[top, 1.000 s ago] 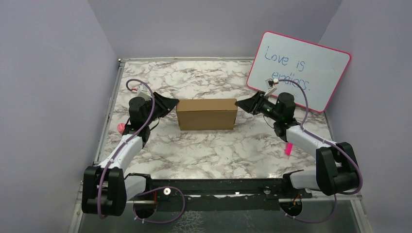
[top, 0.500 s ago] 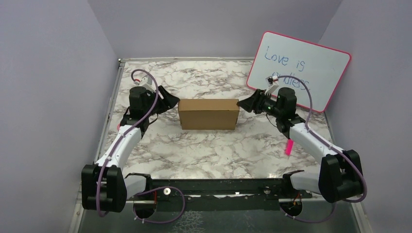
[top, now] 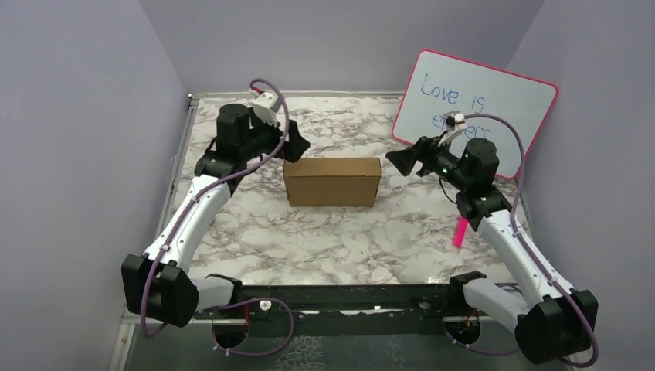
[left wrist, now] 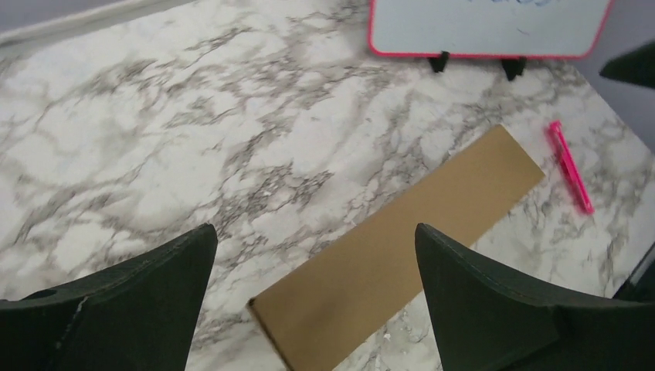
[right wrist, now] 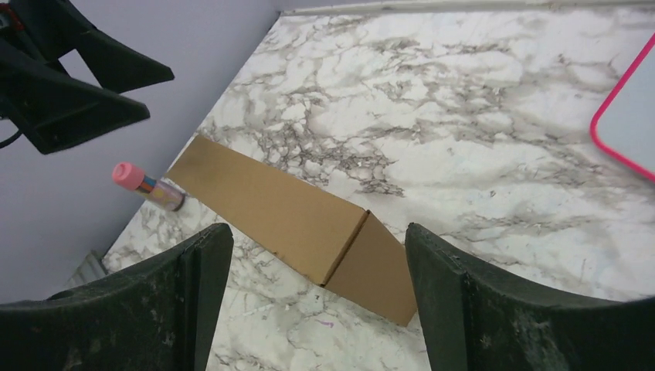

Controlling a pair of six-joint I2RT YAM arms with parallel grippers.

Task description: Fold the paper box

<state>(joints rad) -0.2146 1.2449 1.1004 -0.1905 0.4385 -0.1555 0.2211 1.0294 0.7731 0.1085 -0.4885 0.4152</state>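
Observation:
The paper box is a closed brown cardboard box lying lengthwise on the middle of the marble table. My left gripper hovers above and behind its left end, open and holding nothing. In the left wrist view the box lies below the wide-apart fingers of that gripper. My right gripper hangs open just off the box's right end, apart from it. The right wrist view shows the box from its end, beyond the spread fingers of the empty right gripper.
A pink-rimmed whiteboard with blue writing leans at the back right. A pink marker lies on the table by the right arm. A pink-capped clear tube of coloured sticks is near the box's left end. Purple walls close in the left, back and right.
Both grippers have opened wide and pulled up and away from the box's ends. The box stays where it was.

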